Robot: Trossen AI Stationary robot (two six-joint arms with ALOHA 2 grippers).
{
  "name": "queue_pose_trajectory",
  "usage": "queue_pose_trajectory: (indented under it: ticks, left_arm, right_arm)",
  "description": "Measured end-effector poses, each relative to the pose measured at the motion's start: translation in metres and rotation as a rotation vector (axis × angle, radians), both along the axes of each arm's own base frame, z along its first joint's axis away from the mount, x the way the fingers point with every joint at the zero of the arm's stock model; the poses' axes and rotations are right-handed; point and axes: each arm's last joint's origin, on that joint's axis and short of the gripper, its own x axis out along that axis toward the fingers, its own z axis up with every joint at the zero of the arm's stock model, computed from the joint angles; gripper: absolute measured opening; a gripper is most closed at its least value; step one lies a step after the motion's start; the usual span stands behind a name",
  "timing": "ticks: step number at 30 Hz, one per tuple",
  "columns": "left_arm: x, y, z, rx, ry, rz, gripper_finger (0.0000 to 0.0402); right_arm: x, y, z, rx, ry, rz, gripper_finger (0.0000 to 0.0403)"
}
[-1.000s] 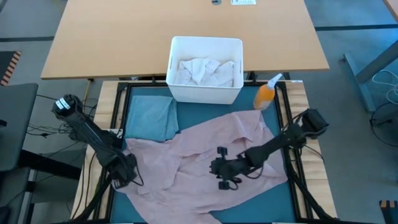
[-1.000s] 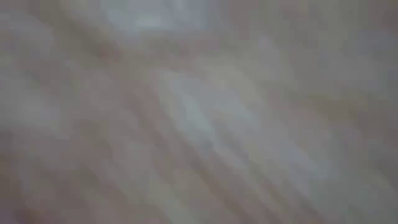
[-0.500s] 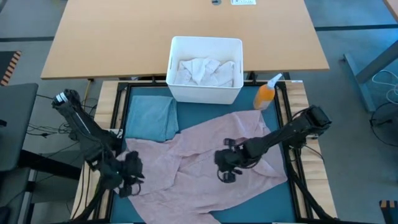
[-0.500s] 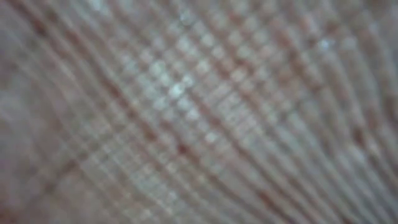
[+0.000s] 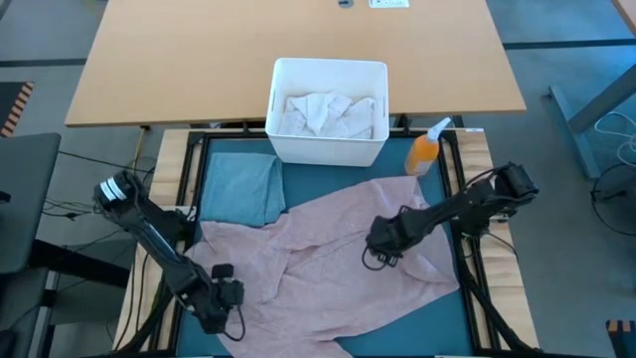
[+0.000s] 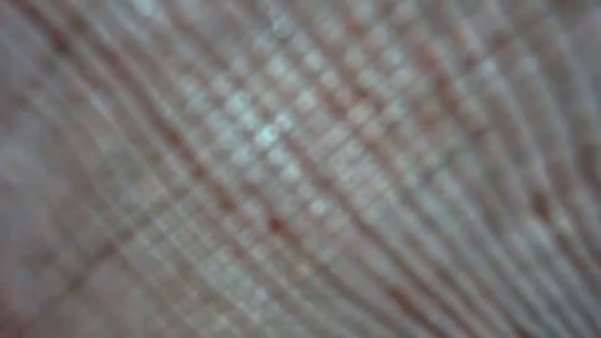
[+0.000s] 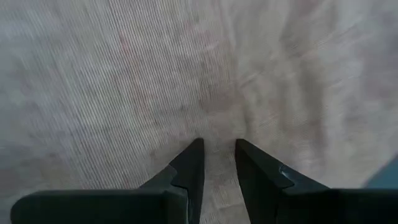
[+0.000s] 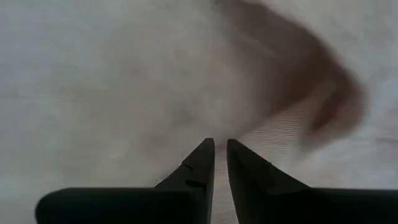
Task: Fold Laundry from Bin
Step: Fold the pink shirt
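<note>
While white cloths (image 5: 326,112) wait in the bin (image 5: 329,147), one blue piece (image 5: 241,187) lies folded; both my grippers, left (image 5: 225,296) at seven, right (image 5: 380,248) at four, hover over the unfolded pink shirt (image 5: 318,264).

I have the left arm stretched toward the near-left corner of the table, its gripper (image 5: 221,296) low over that corner. In its wrist view the fingers (image 7: 189,167) stand slightly apart, a narrow gap between the tips. My right arm reaches in from the right edge toward the middle of the table, elbow bent, gripper (image 5: 381,249) pointed down. Its fingers (image 8: 200,163) are nearly together, only a thin slit between them.
</note>
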Motion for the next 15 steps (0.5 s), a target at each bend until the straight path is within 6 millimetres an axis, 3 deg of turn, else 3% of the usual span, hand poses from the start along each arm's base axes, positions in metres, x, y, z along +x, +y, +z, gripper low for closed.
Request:
queue_pose_trajectory:
  ticks: [5, 11, 15]
  left_arm:
    - [-0.001, 0.0, -0.008, 0.021, 0.065, 0.038, 0.0054]
    - [-0.011, 0.013, -0.005, 0.094, 0.183, 0.129, 0.001]
    - [-0.015, 0.015, -0.007, 0.107, 0.236, 0.136, 0.0004]
  right_arm:
    - [-0.01, -0.018, -0.012, -0.022, 0.067, -0.124, 0.0059]
    - [-0.018, -0.032, -0.01, -0.081, 0.176, -0.165, 0.0048]
    - [-0.02, -0.043, -0.008, -0.18, 0.194, -0.178, 0.0041]
